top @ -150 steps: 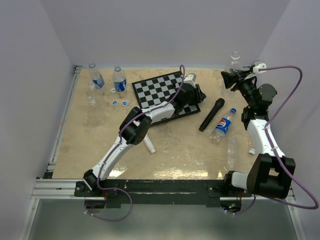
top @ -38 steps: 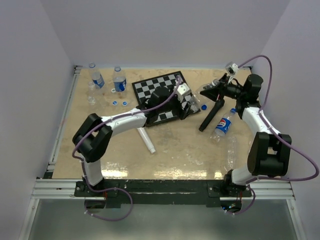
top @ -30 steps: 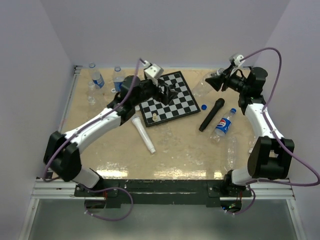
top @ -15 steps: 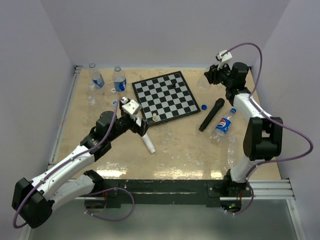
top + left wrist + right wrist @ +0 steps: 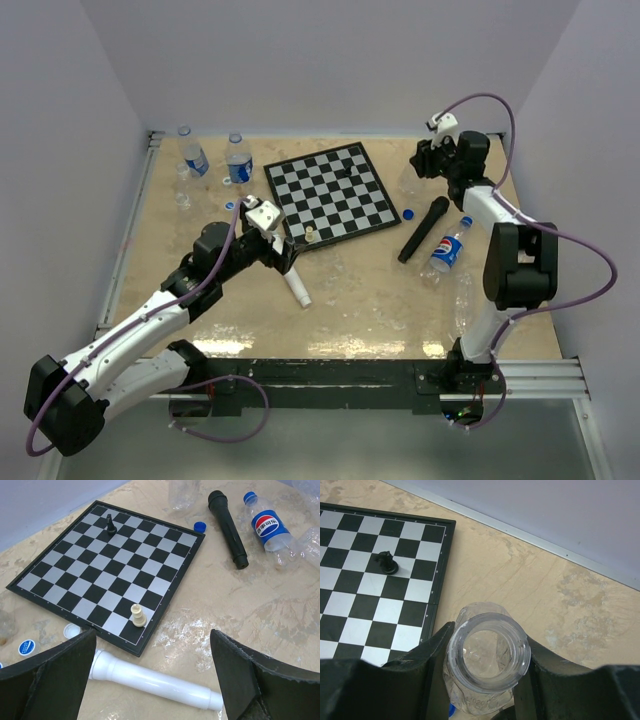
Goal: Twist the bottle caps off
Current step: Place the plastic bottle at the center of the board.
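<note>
Bottle (image 5: 475,695): uncapped, pinched at the neck by right gripper (image 5: 421,162).
Left gripper (image 5: 150,677): spread wide, empty.
Setting down: probably best lowered upright, then released gently.

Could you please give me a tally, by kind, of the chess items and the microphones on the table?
Chessboard: 1
Chess pieces: 2 (black piece, pale piece)
Microphones: 2 (black microphone, white microphone)
Total: 5
</note>
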Motion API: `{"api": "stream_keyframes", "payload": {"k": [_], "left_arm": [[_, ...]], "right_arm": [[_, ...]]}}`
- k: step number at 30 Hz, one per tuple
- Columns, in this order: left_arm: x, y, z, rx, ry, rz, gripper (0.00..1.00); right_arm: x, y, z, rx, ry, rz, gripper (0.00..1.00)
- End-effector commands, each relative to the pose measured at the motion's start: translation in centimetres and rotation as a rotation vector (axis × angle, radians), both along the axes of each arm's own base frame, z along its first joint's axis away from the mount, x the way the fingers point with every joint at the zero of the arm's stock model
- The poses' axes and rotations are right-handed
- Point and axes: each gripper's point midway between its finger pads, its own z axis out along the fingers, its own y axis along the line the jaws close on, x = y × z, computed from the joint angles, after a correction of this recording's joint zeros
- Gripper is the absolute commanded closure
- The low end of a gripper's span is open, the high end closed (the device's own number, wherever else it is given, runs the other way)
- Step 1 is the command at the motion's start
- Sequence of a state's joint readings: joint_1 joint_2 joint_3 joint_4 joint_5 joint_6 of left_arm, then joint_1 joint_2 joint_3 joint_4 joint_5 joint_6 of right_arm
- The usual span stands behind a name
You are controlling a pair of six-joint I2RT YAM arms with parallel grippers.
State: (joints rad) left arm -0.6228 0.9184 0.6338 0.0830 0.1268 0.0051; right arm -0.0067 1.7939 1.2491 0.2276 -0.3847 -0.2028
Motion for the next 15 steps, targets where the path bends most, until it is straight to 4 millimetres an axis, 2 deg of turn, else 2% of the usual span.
{"api": "stream_keyframes", "payload": {"k": [1,4,15], "left_arm": [[0.3,-0.3,2.6,-0.022,-0.064,-0.012,0.0],[0.3,-0.3,2.6,-0.021,-0.062,-0.012,0.0],[0.3,-0.3,2.6,-0.022,-0.062,-0.013,0.0]], "right_arm": [[0.9,-0.4,0.0,-0.028,-0.021,-0.007,0.71],[0.8,-0.5,-0.7,-0.034,-0.008,-0.008,0.67],[-0.2,0.0,-1.6,-0.059,0.012,0.039,0.32]]}}
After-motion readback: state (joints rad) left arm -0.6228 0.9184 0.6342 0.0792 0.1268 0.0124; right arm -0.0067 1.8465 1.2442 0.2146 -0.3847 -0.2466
